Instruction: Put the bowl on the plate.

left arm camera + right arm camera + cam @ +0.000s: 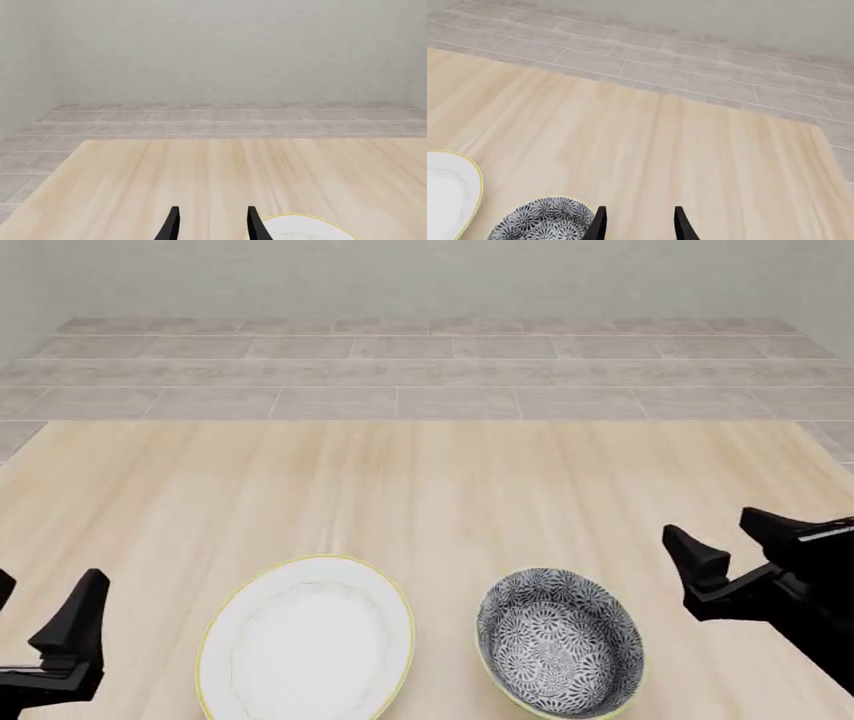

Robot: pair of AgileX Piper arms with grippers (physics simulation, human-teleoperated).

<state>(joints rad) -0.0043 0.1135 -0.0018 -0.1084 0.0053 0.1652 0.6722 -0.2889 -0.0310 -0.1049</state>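
The bowl (561,642), dark floral inside with a pale rim, sits on the table near the front, right of centre. The flat white plate (307,640) with its yellow rim lies just left of it, a small gap between them. My right gripper (714,528) hovers open to the right of the bowl, holding nothing; its wrist view shows the bowl (544,221) beside the open gripper (640,212) and a slice of the plate (450,190). My left gripper (40,612) is open at the front left, left of the plate (303,227), which lies beside one fingertip (253,220).
The light wooden table (427,480) stretches ahead of both arms, with its far edge meeting a grey tiled floor (427,370) and a pale wall behind. The table's right far corner (817,127) shows in the right wrist view.
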